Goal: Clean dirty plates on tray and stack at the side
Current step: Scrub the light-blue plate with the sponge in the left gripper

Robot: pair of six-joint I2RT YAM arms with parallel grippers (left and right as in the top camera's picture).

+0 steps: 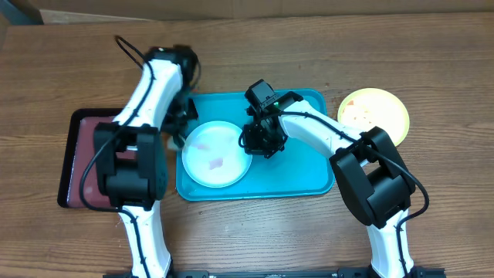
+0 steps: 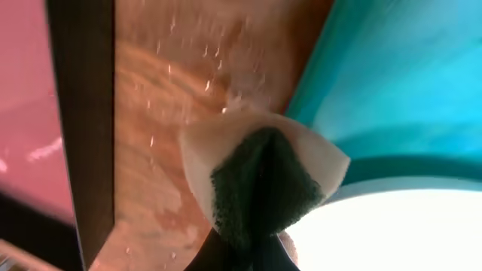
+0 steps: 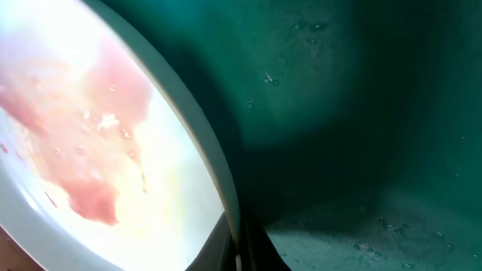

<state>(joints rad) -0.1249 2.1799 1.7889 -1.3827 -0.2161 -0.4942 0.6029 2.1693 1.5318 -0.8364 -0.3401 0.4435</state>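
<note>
A pale whitish plate (image 1: 214, 154) with a pinkish smear (image 3: 98, 158) lies in the left half of the turquoise tray (image 1: 297, 174). My right gripper (image 1: 260, 143) is shut on this plate's right rim, which runs between its jaws (image 3: 239, 245) in the right wrist view. My left gripper (image 1: 183, 127) hovers at the tray's left edge, just above the plate's left rim (image 2: 392, 226). It is shut on a cream sponge with a dark green scouring face (image 2: 263, 181). A yellow-green plate (image 1: 374, 114) rests on the table to the right of the tray.
A dark maroon tray with a black rim (image 1: 81, 158) lies left of the turquoise tray, with a strip of bare wood (image 2: 166, 135) between them. The left arm reaches over that maroon tray. The right half of the turquoise tray holds nothing.
</note>
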